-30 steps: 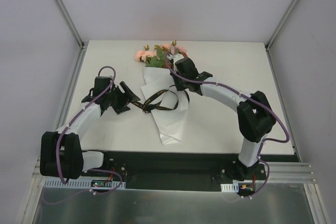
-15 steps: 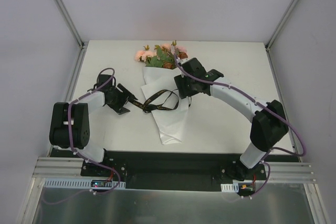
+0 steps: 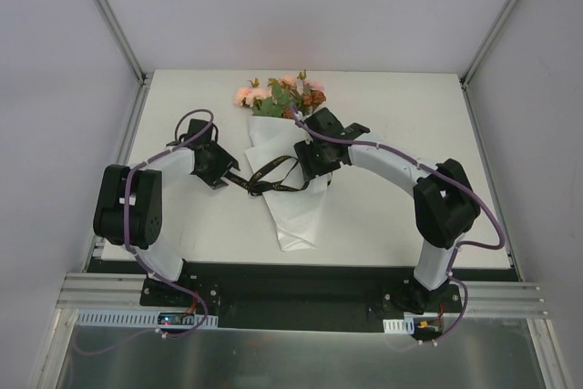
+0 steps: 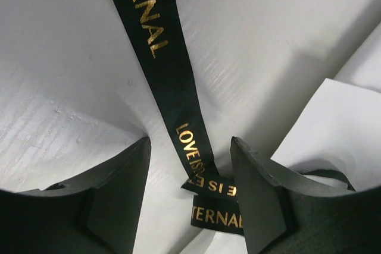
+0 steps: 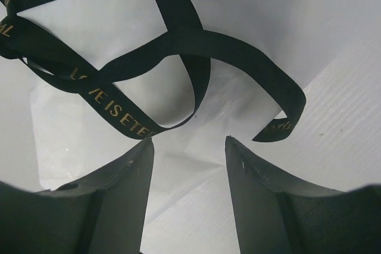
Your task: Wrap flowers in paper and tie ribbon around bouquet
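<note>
The bouquet lies on the table, its flowers [image 3: 278, 96] at the far end and the white paper [image 3: 290, 202] tapering toward me. A black ribbon [image 3: 273, 176] with gold lettering lies in loose loops across the cone. My left gripper [image 3: 228, 173] is at the ribbon's left end. In the left wrist view the ribbon [image 4: 161, 69] runs between the spread fingers of that gripper [image 4: 189, 142], unclamped. My right gripper [image 3: 316, 170] hovers open over the paper's right side. Its wrist view shows the ribbon [image 5: 178, 46] looped just ahead of the gripper [image 5: 189, 141], with only paper [image 5: 178, 194] under the fingers.
The white table [image 3: 410, 134] is bounded by metal frame posts [image 3: 123, 161] and grey walls left, right and behind. The arm bases sit on a black rail [image 3: 291, 284] at the near edge.
My right gripper came away from the stems near the flowers, moved toward me to the ribbon loop and opened. The left arm folded up and its gripper edged right onto the ribbon's end, jaws narrowing slightly.
</note>
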`<state>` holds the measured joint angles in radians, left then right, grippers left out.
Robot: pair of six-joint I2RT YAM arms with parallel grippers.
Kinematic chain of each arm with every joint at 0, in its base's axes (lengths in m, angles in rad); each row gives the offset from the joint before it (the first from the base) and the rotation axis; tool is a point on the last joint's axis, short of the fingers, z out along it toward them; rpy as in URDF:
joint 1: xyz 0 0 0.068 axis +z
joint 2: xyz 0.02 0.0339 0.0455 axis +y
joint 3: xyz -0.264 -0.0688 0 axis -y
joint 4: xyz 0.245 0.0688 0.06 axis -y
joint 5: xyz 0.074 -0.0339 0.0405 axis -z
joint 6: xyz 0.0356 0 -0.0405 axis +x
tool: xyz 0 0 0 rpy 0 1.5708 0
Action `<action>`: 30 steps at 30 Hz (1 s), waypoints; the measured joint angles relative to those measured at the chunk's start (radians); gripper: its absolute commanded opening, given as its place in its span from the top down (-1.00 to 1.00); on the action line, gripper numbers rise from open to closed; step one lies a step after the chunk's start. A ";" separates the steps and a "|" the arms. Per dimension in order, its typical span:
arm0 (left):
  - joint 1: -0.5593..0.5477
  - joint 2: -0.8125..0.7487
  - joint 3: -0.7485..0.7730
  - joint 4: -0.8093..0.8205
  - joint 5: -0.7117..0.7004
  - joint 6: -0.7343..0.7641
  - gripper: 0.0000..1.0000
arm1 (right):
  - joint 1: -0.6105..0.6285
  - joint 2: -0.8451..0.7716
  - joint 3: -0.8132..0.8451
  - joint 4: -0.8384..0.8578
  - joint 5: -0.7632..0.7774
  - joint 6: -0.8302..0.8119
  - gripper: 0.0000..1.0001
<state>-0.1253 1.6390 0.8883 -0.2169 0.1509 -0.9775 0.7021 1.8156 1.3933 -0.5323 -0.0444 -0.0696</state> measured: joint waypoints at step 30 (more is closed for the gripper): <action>-0.157 0.306 0.441 -0.550 -0.267 -0.224 1.00 | 0.008 0.079 0.007 0.094 0.066 0.003 0.20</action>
<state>-0.2825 1.9446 1.3293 -0.7666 -0.1162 -1.2011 0.7105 1.8942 1.4002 -0.4385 0.0216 -0.0669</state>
